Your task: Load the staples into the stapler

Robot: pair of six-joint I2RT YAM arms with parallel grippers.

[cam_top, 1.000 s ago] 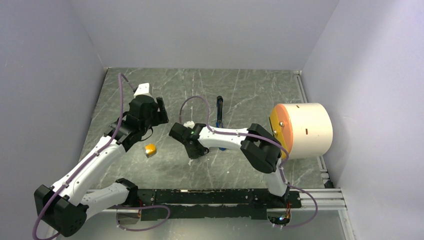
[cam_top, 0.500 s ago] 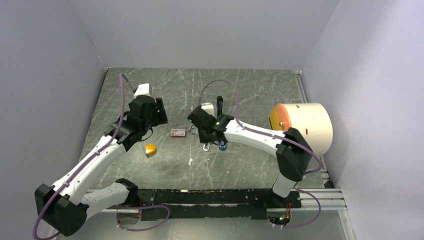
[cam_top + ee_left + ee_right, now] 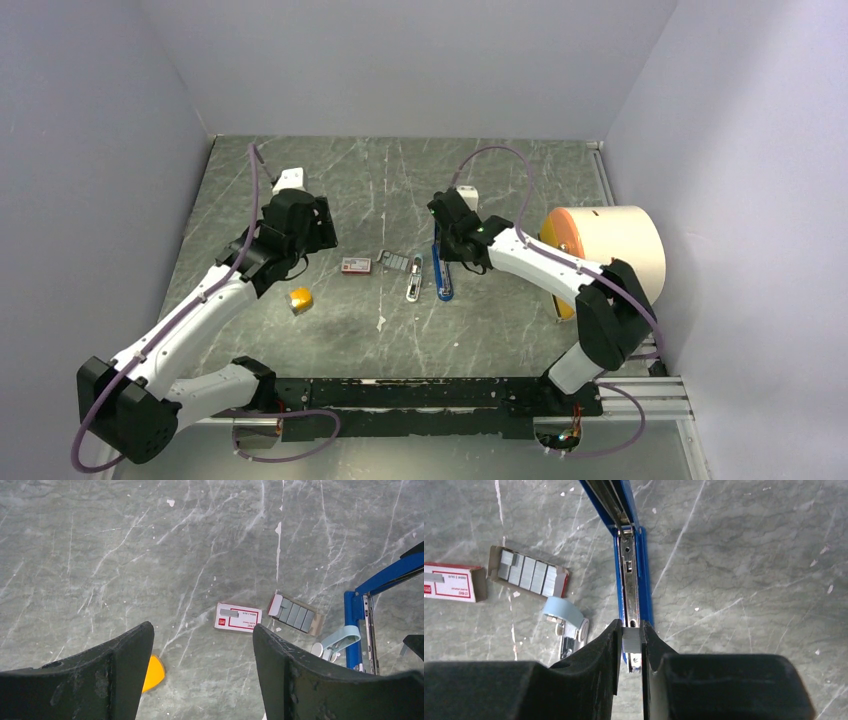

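Grey tabletop [image 3: 500,335], walls [image 3: 400,60] on three sides, stapler [image 3: 444,285] central

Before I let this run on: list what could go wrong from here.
1. The short silvery strip of staples, pinched in the right gripper, hangs over the narrow metal rail of the slim blue stapler. If it is slightly off line, it may land on the table instead.
2. Nothing holds the stapler. The left gripper hovers open, apart from it, so a push could slide it.
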